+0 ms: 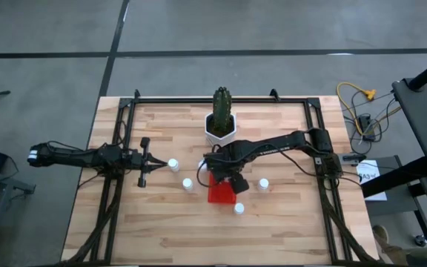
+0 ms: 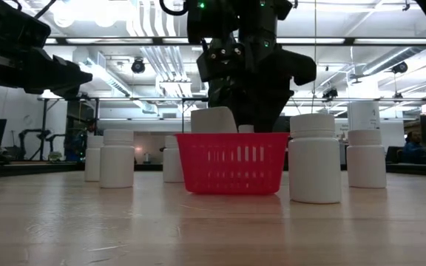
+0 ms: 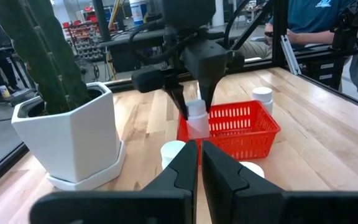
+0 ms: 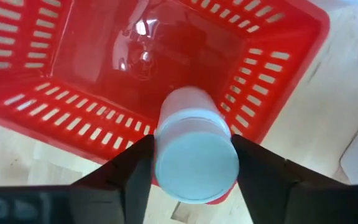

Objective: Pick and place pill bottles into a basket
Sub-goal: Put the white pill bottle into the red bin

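The red basket [image 1: 222, 194] stands mid-table, in front of the cactus pot. My right gripper [image 1: 224, 175] is over the basket's far end, opening around one white pill bottle [image 4: 196, 155]; it also shows in the left wrist view [image 3: 196, 119]. Other pill bottles stand upright on the table: three to the basket's left [image 1: 173, 165] [image 1: 187, 183], one to its right [image 1: 263, 184] and one in front of it [image 1: 239, 208]. My left gripper [image 1: 144, 162] waits at the table's left, its fingers [image 3: 185, 168] together and empty. My right gripper has the bottle's upper part at the cap [image 4: 164, 158] between its two fingers [image 4: 132, 169]. The fingers come from above, pointing down. The bottle stays upright, cap up, over the basket's end wall [image 4: 104, 118], its lower end about level with the rim [image 3: 199, 132].
A white cactus pot [image 1: 220, 130] with a tall green cactus stands just behind the basket, close to my right arm. A black frame [image 1: 117, 148] runs around the table. A person sits beyond the table [image 3: 316, 18]. Bare wood lies toward the near edge.
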`<state>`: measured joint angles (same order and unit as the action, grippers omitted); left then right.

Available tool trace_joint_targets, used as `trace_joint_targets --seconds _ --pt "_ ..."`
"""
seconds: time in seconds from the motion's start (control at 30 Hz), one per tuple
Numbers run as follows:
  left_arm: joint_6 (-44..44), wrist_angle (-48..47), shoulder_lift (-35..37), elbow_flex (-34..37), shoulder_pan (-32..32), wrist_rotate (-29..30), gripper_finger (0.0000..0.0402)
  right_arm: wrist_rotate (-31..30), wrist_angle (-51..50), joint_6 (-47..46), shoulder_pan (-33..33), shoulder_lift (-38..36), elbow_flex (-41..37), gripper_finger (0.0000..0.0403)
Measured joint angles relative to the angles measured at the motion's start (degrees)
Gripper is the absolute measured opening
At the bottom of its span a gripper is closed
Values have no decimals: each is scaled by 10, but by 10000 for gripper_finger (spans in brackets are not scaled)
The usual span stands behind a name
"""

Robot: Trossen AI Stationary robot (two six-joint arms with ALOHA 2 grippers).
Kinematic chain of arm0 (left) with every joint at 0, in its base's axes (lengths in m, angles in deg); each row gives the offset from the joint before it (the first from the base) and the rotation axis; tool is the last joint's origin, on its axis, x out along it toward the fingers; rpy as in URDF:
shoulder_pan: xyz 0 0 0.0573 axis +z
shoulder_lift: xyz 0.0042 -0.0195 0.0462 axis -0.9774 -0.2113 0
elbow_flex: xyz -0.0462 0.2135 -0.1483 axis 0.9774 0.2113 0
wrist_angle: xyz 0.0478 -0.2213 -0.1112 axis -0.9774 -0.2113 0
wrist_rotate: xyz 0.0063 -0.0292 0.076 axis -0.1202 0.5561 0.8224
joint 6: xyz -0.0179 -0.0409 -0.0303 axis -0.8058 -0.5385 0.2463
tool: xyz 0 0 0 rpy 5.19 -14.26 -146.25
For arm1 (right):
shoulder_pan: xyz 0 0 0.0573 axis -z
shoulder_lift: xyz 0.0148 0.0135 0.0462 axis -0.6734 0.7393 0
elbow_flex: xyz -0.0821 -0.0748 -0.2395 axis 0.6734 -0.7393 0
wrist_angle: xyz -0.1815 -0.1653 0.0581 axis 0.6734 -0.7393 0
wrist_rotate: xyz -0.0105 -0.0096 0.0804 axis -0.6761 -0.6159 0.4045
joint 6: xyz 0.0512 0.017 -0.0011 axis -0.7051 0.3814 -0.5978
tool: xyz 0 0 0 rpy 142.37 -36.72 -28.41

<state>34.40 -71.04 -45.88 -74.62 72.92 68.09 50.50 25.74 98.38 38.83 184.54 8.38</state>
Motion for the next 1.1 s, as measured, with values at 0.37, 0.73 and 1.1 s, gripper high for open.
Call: trace_joint_targets --seconds 0.37,0.73,1.1 --pt "0 0 -1 0 0 0 3 0 0 -7 1 0 0 205" --pt "0 0 -1 0 0 0 3 0 0 -11 1 0 0 203" --pt "0 0 -1 0 0 0 3 0 -7 -28 1 0 0 203"
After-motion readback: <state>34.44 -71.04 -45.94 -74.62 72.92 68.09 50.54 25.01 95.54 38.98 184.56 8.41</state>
